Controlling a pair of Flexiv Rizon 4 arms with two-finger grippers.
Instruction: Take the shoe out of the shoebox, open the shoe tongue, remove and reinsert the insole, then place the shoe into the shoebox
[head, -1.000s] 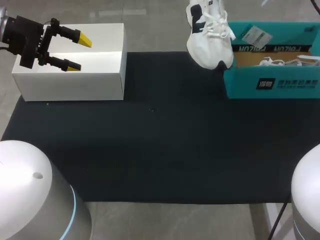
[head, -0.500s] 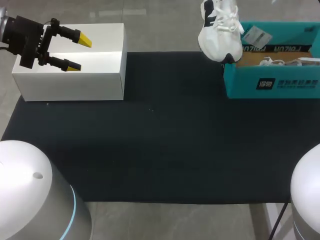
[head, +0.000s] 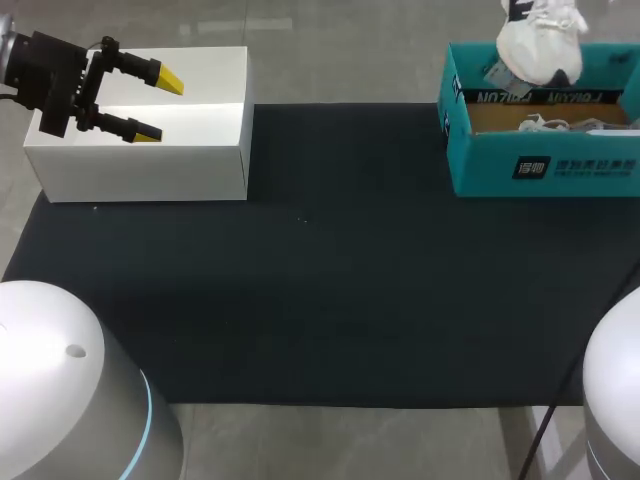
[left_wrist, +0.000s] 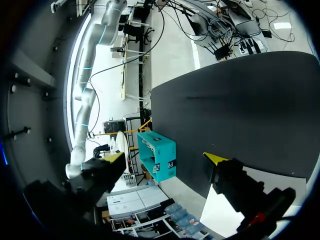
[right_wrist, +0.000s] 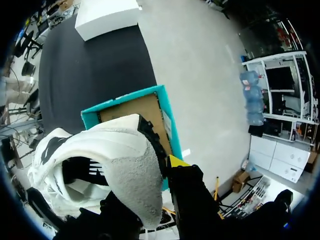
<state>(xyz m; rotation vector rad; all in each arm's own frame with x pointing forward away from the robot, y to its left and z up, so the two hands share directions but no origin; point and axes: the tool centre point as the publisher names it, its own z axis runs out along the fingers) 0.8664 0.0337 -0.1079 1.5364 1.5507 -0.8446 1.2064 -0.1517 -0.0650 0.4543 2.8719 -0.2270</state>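
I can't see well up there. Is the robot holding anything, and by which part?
Yes. The right gripper holds the white shoe by the back rim of its heel, above the shoebox. The left gripper is open and holds nothing.

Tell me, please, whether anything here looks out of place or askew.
Only the white shoe: it hangs toe-down over the far edge of the teal shoebox, held at the heel by the right hand, not lying flat inside.

Far right of mat (head: 350, 280): shoe (head: 540, 45) over shoebox (head: 545, 170); far left: second box (head: 190, 165)
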